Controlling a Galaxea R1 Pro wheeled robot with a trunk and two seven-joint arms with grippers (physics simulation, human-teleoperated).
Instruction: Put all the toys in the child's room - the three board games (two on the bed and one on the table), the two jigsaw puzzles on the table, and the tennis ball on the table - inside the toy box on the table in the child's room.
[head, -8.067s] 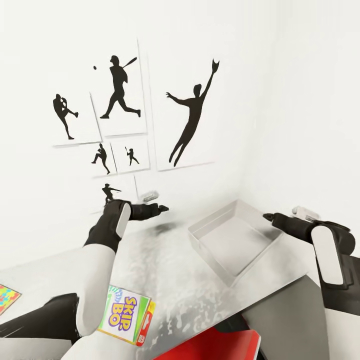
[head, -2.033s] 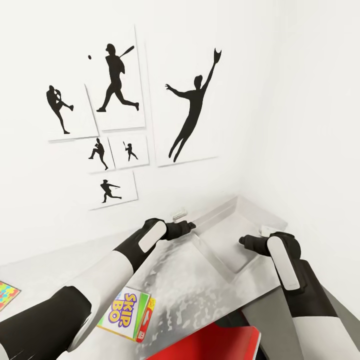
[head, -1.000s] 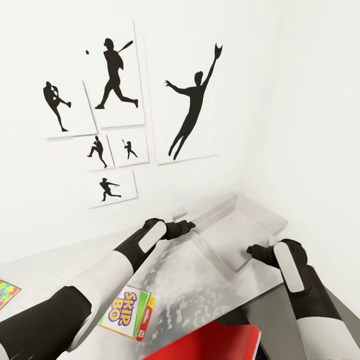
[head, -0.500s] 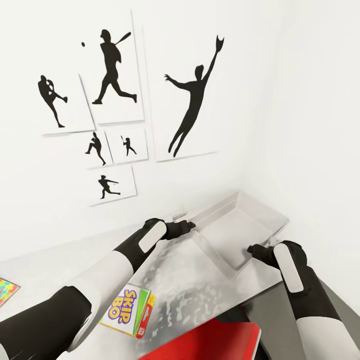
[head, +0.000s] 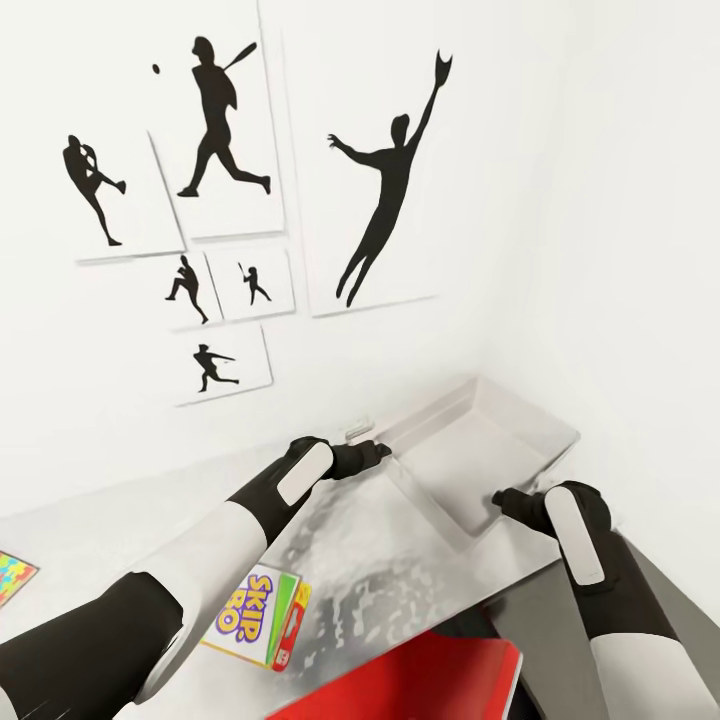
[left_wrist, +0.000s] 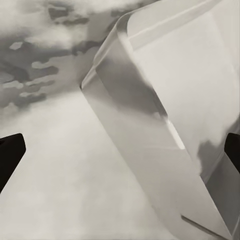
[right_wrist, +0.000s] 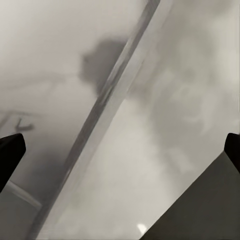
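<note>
Head view: toy box (head: 520, 425) at the table (head: 400, 590) corner, Skip-Bo game (head: 258, 618) nearer (part behind left arm). Wrist views: left gripper (left_wrist: 120, 150) and right gripper (right_wrist: 120, 147) jaws apart, straddling box rims.

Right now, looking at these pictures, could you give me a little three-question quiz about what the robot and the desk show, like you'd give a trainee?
1. True or false: the toy box already holds a toy.
2. Which game box lies on the table near the left arm? A) Skip-Bo B) Chess C) Scrabble
3. Fill in: the left hand and right hand sit at two different ____ of the toy box.

Key:
1. False; its inside looks bare.
2. A, the Skip-Bo box.
3. Sides, each with fingers spread across the rim.
</note>
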